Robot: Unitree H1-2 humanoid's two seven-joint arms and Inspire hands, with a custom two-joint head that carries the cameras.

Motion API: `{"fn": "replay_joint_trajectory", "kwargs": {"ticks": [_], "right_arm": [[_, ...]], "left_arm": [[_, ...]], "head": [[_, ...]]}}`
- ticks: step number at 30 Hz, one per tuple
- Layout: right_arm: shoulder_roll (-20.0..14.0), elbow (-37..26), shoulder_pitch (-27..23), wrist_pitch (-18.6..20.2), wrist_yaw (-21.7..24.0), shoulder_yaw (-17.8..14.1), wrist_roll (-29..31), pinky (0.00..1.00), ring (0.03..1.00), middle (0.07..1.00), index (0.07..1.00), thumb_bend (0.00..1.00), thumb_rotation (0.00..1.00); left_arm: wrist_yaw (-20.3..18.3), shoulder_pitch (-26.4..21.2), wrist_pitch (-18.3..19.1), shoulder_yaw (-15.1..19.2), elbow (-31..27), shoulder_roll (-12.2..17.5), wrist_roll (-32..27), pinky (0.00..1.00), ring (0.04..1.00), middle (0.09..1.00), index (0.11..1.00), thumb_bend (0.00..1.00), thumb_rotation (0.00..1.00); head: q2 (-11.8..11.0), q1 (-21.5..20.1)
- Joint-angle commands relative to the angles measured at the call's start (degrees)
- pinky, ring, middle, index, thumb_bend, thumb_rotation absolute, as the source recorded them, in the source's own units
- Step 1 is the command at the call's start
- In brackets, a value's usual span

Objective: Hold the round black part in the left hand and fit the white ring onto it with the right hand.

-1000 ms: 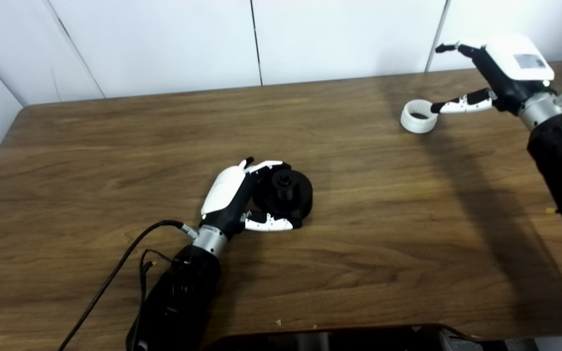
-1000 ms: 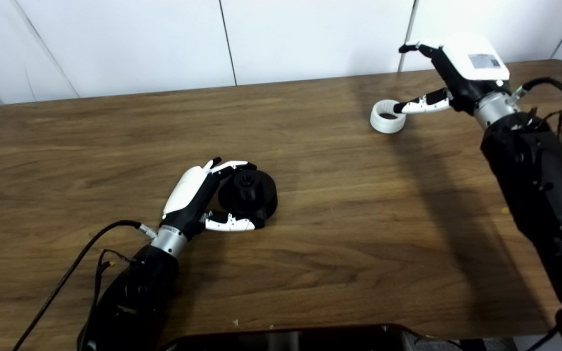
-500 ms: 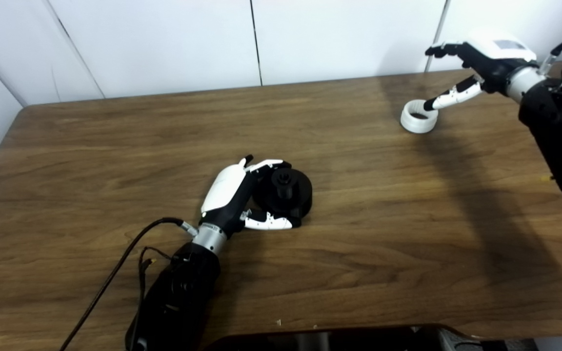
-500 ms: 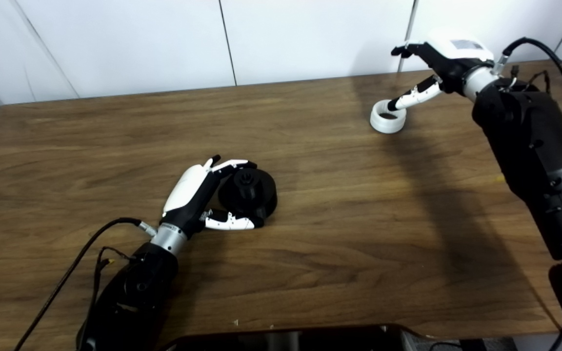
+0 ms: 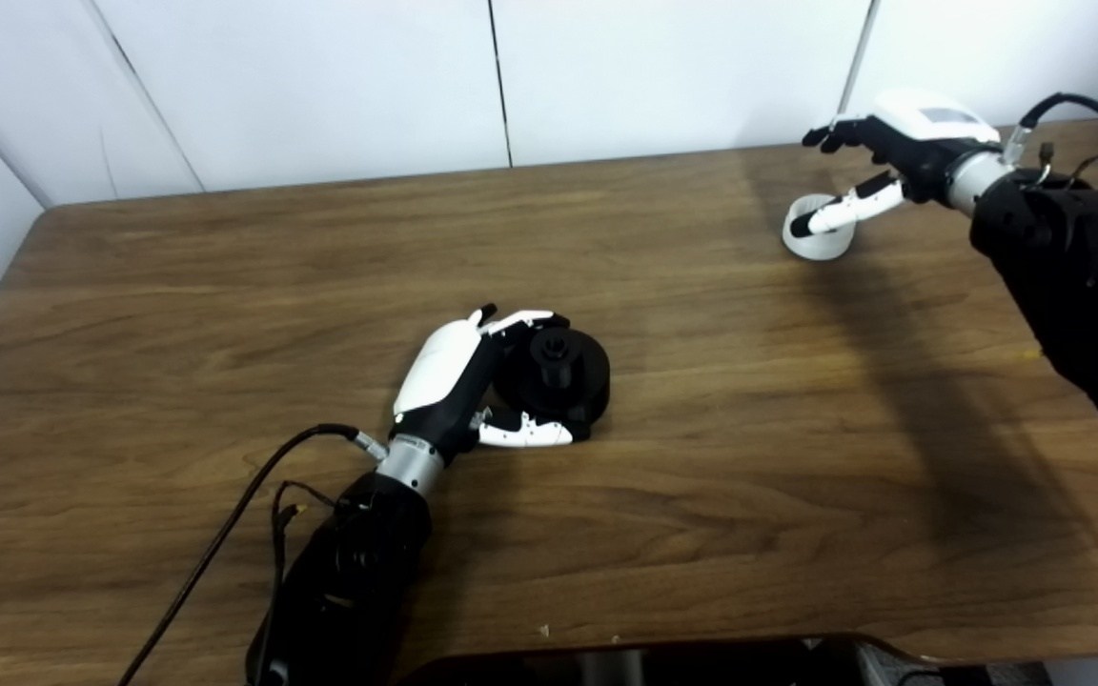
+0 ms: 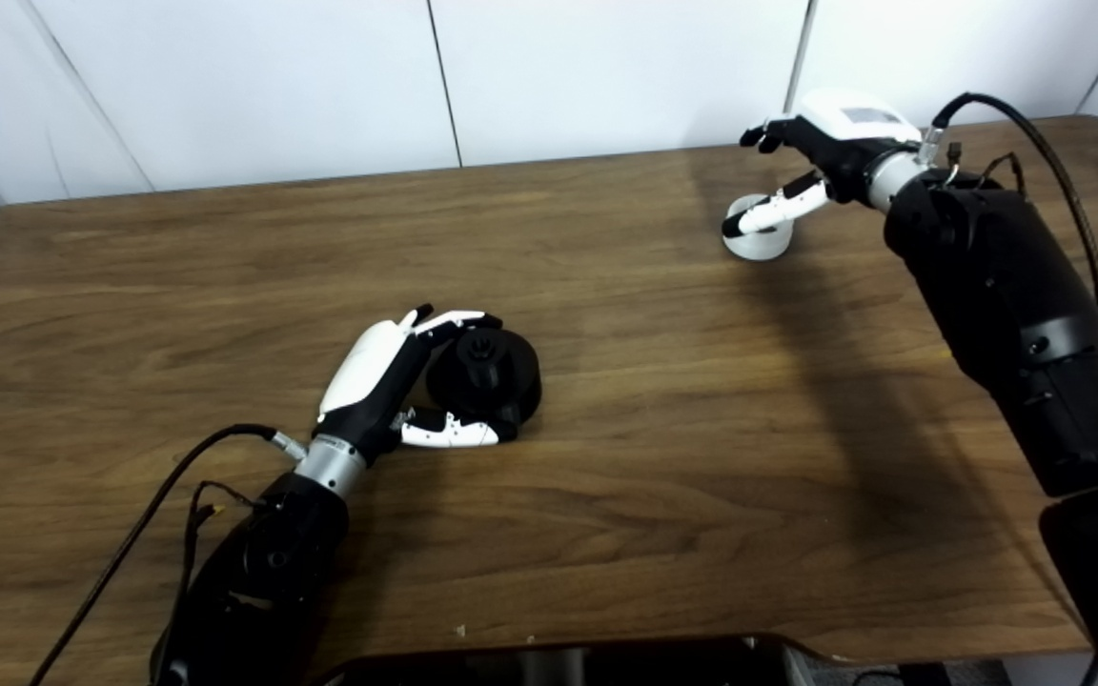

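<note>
The round black part (image 5: pixel 559 376), a disc with a raised hub, rests on the brown table (image 5: pixel 701 476) near its middle. My left hand (image 5: pixel 458 381) wraps it from the left, fingers over its far side and thumb along its near side. The white ring (image 5: pixel 818 240) lies flat at the table's far right. My right hand (image 5: pixel 883 157) hovers just over the ring with fingers spread apart; its thumb crosses the ring's top and the other fingers reach beyond the ring's far side. Contact between thumb and ring cannot be told.
White wall panels (image 5: pixel 320 86) stand behind the table's far edge. A black cable (image 5: pixel 225 538) trails from my left forearm to the near edge. A dark object (image 5: pixel 644 662) sits at the bottom of the picture.
My right hand has dropped lower and shifted left over the white ring, the thumb now lying across it. The ring, the black part and my left hand have stayed where they were.
</note>
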Motion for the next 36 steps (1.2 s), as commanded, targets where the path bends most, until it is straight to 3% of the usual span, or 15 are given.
{"fn": "replay_joint_trajectory", "kwargs": {"ticks": [1,12,15,20,25,36], "right_arm": [[-0.8,-0.3,-3.8,-0.7,-1.4,-0.1,0.0,0.7,0.853,0.827,0.837,0.94,0.64],[-0.9,0.6,-3.3,-1.5,-1.0,1.0,0.9,0.61,0.813,0.826,0.844,0.95,0.64],[-1.1,0.9,-3.7,-1.5,-0.2,2.1,0.1,0.7,0.834,0.836,0.848,0.96,0.65],[-1.6,2.5,-4.8,-1.7,1.9,3.8,0.0,0.74,0.855,0.868,0.857,0.96,0.54],[-1.7,3.7,-5.4,-1.2,3.4,4.3,0.2,0.76,0.862,0.881,0.856,0.9,0.37],[-1.1,8.3,-6.6,-2.0,2.6,5.6,-0.4,0.75,0.868,0.887,0.854,0.87,0.32]], "left_arm": [[-0.5,-0.9,0.3,0.0,-1.2,0.2,0.3,0.99,0.813,0.76,0.771,0.98,0.3],[-1.1,-0.6,1.1,0.1,-2.0,0.3,0.3,0.99,0.815,0.754,0.779,0.97,0.3],[-1.3,-0.6,1.3,0.1,-2.4,0.4,0.2,0.99,0.815,0.757,0.779,0.98,0.31],[-1.3,-0.4,1.2,0.3,-2.5,0.4,-0.2,1.0,0.816,0.758,0.779,0.97,0.3],[-0.9,-0.4,0.6,0.4,-2.1,0.5,-0.2,1.0,0.81,0.75,0.775,0.97,0.3],[-0.9,-0.7,0.6,0.4,-2.2,0.5,-0.1,0.98,0.808,0.757,0.766,0.97,0.29]], "head": [[0.2,0.0],[0.5,0.4],[0.6,0.2],[0.6,0.4],[0.7,0.4],[0.6,0.8]]}}
